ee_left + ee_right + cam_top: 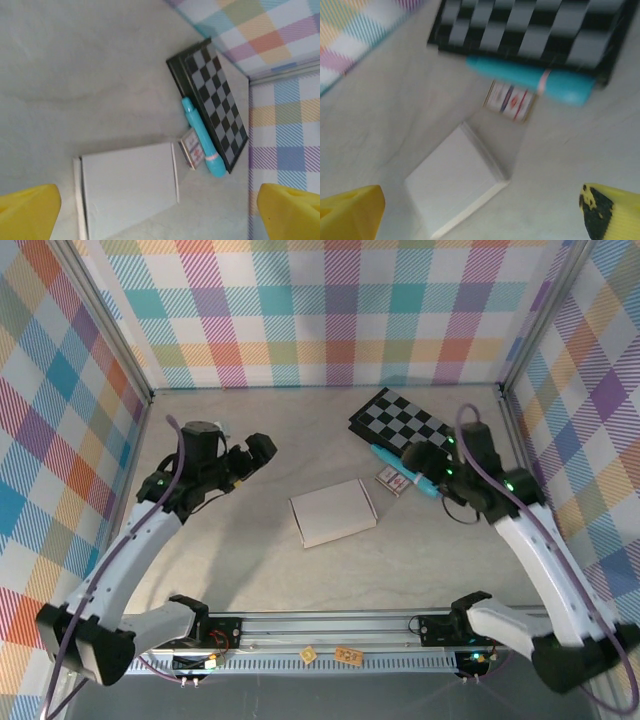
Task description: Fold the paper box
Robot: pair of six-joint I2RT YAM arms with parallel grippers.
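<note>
- Paper box: flat on the table, near its middle.
- Board: flat on the table, behind the box and to its right.
- Marker: along the board's near edge, against it.
- Packet: just beside the marker, between marker and box, apart from the box.
- Left gripper: left of the box, apart from it.
- Right gripper: right of the box, near the marker.
</note>
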